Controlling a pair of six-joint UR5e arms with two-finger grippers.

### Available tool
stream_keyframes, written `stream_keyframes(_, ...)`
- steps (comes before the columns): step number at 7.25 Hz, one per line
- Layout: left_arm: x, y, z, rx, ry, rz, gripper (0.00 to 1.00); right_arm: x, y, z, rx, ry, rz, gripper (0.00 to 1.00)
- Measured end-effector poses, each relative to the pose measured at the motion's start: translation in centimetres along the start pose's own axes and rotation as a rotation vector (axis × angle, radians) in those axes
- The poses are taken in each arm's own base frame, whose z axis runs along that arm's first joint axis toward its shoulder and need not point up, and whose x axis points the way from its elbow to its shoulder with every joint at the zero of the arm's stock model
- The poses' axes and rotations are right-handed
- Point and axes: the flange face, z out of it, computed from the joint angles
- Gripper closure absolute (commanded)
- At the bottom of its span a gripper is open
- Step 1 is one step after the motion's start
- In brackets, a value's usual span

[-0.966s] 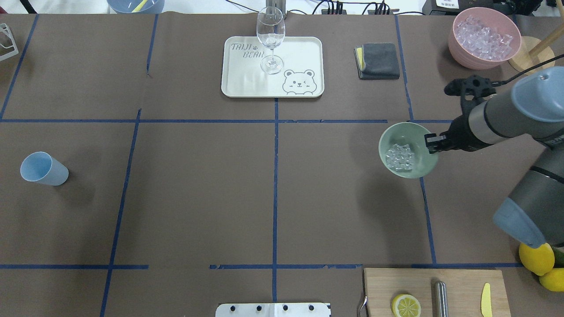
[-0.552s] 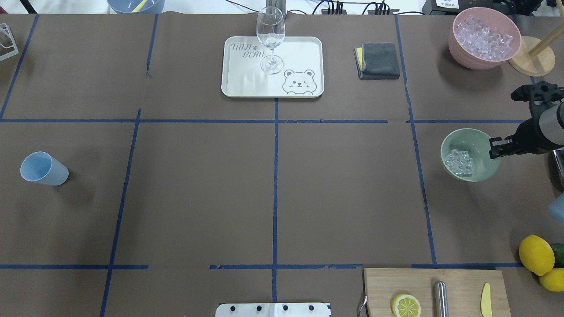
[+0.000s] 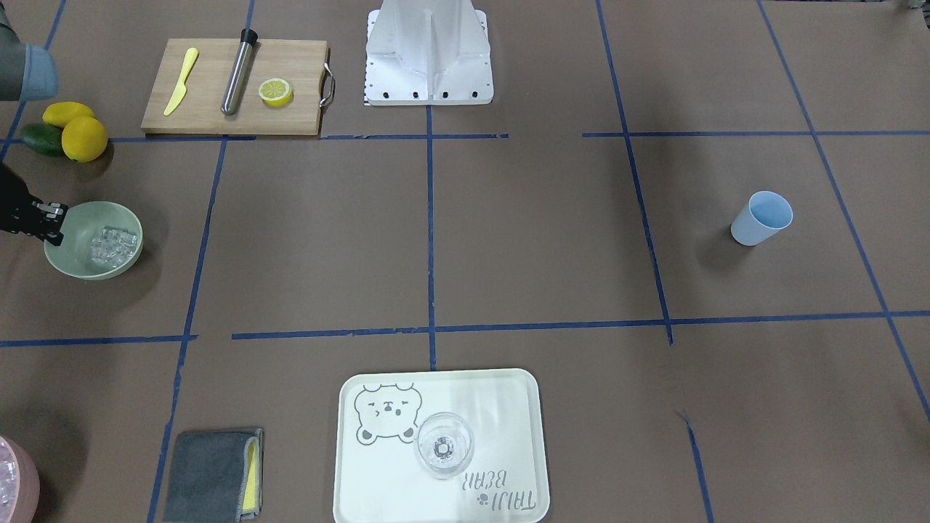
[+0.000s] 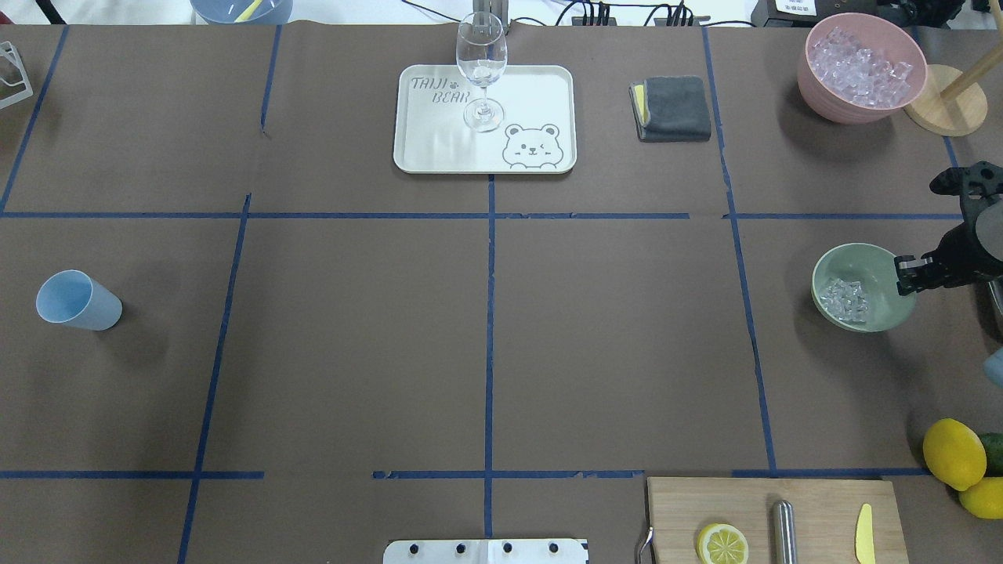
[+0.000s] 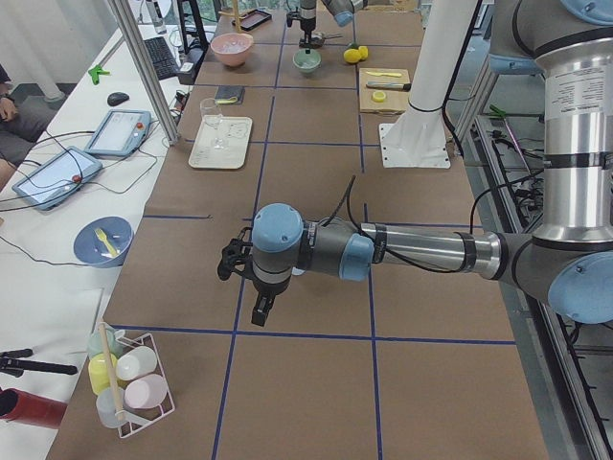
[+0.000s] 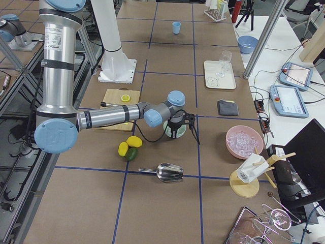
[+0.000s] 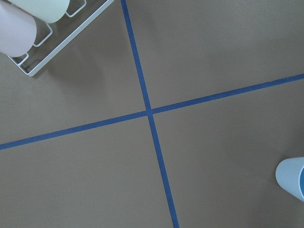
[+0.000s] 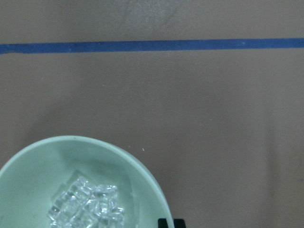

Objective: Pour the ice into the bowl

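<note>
The pale green bowl (image 4: pixel 874 268) is at the table's right side, with a small heap of clear ice (image 4: pixel 848 299) inside it. My right gripper (image 4: pixel 909 274) is shut on the bowl's right rim. The front-facing view shows the same bowl (image 3: pixel 87 221), ice (image 3: pixel 112 244) and gripper (image 3: pixel 48 218) at its left edge. In the right wrist view the bowl (image 8: pixel 38 171) and ice (image 8: pixel 88 209) fill the lower left. My left gripper (image 5: pixel 261 314) hangs over the table's left end, seen only in the left side view, so I cannot tell whether it is open or shut.
A pink tub of ice (image 4: pixel 862 66) stands at the back right by a wooden stand (image 4: pixel 944 102). Lemons (image 4: pixel 954 453) and a cutting board (image 4: pixel 776 521) lie near the front right. A metal scoop (image 6: pixel 170 173) lies beyond the lemons. A blue cup (image 4: pixel 77 301) sits far left.
My right arm has carried the bowl with the ice to the right, toward the table's right edge, and a little toward the front. The ice stays in the bowl.
</note>
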Motion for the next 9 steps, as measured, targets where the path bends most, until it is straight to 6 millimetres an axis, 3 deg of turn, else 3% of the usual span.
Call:
stream_keyframes(2,0.0,0.0,0.0,0.0,0.0,0.0,0.0,0.5,-0.2,0.5,-0.007,0.007,0.006,0.0)
stream_keyframes(4,-0.1,0.0,0.0,-0.001,0.0,-0.001,0.0,1.5,-1.0,-1.4,0.026,0.002,-0.019,0.0)
stream_keyframes(5,-0.1,0.0,0.0,-0.001,0.0,-0.001,0.0,3.3,-1.8,-3.2,0.048,0.012,-0.077,0.0)
stream_keyframes(7,0.0,-0.2,-0.1,0.003,0.0,0.004,0.0,8.2,-3.3,-8.1,0.051,0.039,-0.195,0.0)
stream_keyframes(9,0.0,-0.3,-0.1,0.004,-0.001,0.005,0.0,15.9,-3.1,-12.0,0.044,-0.054,-0.234,0.0)
